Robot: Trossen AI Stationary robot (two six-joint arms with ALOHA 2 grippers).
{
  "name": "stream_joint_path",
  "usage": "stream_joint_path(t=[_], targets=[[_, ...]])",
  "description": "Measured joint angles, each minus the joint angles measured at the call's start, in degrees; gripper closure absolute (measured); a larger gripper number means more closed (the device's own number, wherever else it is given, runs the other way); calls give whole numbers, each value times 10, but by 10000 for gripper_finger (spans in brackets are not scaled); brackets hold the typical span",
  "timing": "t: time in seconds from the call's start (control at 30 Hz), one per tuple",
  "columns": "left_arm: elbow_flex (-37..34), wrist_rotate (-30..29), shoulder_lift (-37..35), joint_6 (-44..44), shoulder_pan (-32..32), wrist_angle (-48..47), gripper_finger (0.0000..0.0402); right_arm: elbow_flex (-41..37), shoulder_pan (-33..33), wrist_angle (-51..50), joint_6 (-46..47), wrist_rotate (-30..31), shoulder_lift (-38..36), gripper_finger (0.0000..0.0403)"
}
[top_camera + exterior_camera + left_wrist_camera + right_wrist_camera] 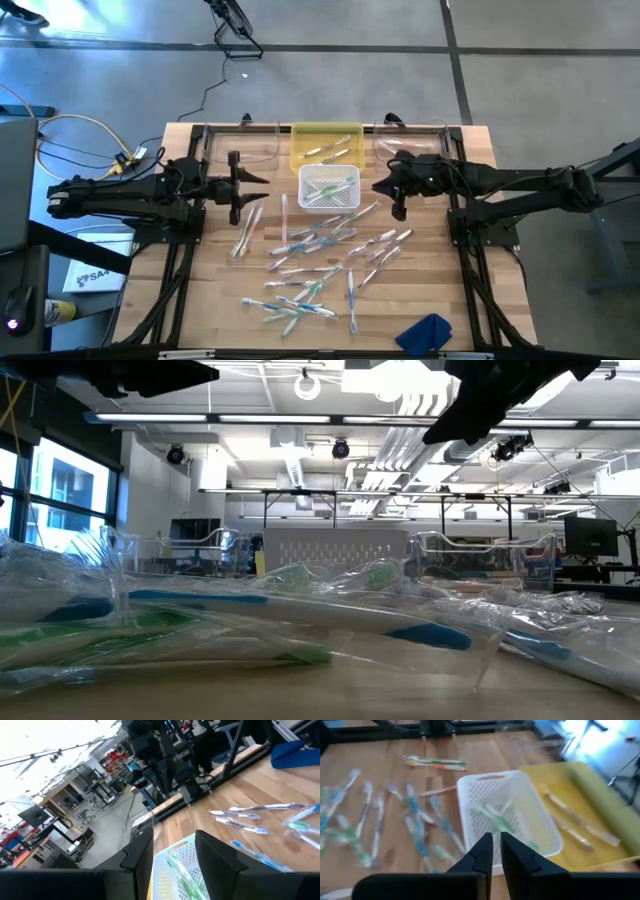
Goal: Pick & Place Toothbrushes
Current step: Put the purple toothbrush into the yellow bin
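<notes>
**Operator:** As I look down from the high camera, I see the toothbrushes [320, 268] scattered over the near half of the wooden table [215, 300], most of them in clear wrappers. A few already lie in the white basket [329, 188] at the table's middle, and a couple more in the yellow tray [326, 146] touching it on the far side.

**Supervisor:** Where are your two claws?

**Operator:** The left gripper [262, 178] hangs just beside the basket on its left. My left wrist camera shows its fingers [215, 855] parted, with nothing between them and the basket's corner below. The right gripper [380, 186] sits just to the basket's right. From its wrist camera the two fingers [482, 851] stand almost together, only a thin gap between them, and I see nothing pinched there.

**Supervisor:** Anything else on the table?

**Operator:** A blue cloth [427, 332] at the near right edge, well apart from the basket. Two clear containers [258, 145] flank the yellow tray. From table height the wrapped brushes fill the foreground.
</notes>
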Motion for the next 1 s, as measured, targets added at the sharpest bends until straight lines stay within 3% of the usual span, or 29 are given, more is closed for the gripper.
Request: stream_joint_path(t=[0.13,0.33,0.77,1.0], targets=[[0,0,0,3,0,-5,261,0,15,0,11,-42,0,375],[0,0,2,10,0,-9,261,0,63,-25,55,-40,26,375],[0,-1,8,10,0,-36,261,0,110,-95,102,-40,173,373],[0,-2,8,10,0,-56,261,0,110,-98,101,-39,229,317]])
